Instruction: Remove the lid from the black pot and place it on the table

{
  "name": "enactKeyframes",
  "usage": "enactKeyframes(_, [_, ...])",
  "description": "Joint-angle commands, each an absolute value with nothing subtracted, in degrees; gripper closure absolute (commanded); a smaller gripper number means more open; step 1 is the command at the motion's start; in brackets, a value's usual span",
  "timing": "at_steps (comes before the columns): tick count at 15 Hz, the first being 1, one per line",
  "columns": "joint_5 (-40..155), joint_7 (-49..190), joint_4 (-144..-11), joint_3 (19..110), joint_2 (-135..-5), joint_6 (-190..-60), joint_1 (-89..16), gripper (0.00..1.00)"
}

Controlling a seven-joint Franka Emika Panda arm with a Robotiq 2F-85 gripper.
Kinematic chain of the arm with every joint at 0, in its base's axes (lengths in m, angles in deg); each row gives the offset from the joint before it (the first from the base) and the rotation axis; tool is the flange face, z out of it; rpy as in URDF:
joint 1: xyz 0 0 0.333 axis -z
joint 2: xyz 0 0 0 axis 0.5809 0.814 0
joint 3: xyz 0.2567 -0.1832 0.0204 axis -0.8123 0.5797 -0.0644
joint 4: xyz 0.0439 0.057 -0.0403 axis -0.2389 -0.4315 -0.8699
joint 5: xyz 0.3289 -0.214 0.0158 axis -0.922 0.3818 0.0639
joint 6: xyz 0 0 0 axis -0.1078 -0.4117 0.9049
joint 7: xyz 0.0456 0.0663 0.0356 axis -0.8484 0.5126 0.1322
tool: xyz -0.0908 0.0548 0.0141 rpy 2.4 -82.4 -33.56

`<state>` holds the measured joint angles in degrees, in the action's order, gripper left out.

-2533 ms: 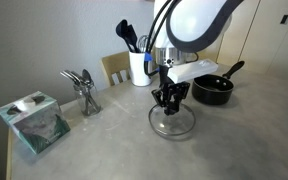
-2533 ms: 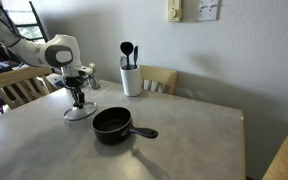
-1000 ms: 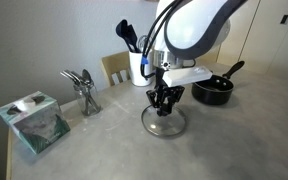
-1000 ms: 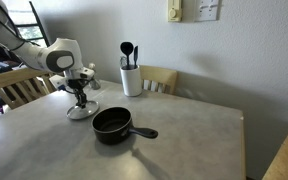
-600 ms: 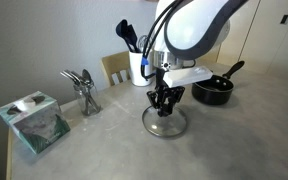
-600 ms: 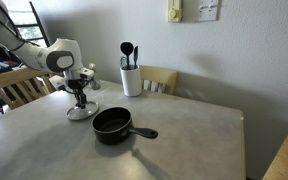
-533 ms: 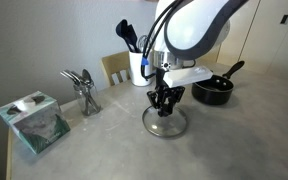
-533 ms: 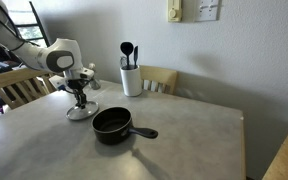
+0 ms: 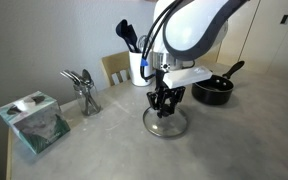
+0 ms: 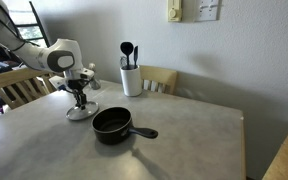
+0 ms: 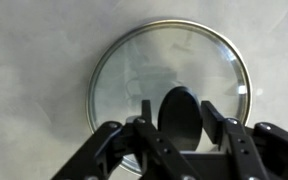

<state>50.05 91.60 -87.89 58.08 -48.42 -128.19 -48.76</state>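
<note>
1. Right now the lid [image 9: 166, 125] [image 10: 81, 113] lies flat on the table [image 9: 104, 150] [image 10: 189, 150], knob [image 11: 179, 120] up. It is round, so it has no long axis.
2. The gripper [image 9: 165, 108] [image 10: 80, 103] [image 11: 177, 108] hangs straight over the lid, pointing down.
3. In the wrist view its jaws stand partly spread, one on each side of the knob and close to it. Cannot tell whether the pads touch it.
4. The pot [image 9: 212, 90] [image 10: 112, 124] sits uncovered, near the lid but clear of it.
5. The pot's handle [image 10: 144, 132] [image 9: 234, 70] gives its long axis; it points away from the lid.
6. A white utensil holder [image 9: 139, 68] [image 10: 131, 80] stands behind the lid, near the table's back edge.
7. In an exterior view, a cutlery stand [image 9: 84, 90] and a tissue box [image 9: 32, 122] sit further along that side, the box close to the table's edge.
8. Bare table lies in front of the lid, between it and the tissue box.
9. More bare table lies past the pot handle, out to the far edge [image 10: 242, 118].
</note>
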Motion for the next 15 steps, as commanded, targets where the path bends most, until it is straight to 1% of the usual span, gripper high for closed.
enactKeyframes(1, [50.7,90.7,-86.5,58.8,-46.9,-126.2,-49.3,0.13])
enactKeyframes(3, [50.6,90.7,-86.8,58.8,-47.4,-125.4,-49.1,0.01])
enactKeyframes(4, [50.0,90.1,-87.1,58.5,-48.1,-124.4,-48.6,0.0])
enactKeyframes(9, [49.3,82.6,-88.4,56.8,-53.2,-116.6,-46.0,0.0])
enactKeyframes(13, [51.4,72.6,-88.3,56.8,-58.4,-105.5,-44.1,0.0])
enactKeyframes(15, [52.9,66.0,-88.6,56.7,-60.7,-102.2,-43.0,0.0])
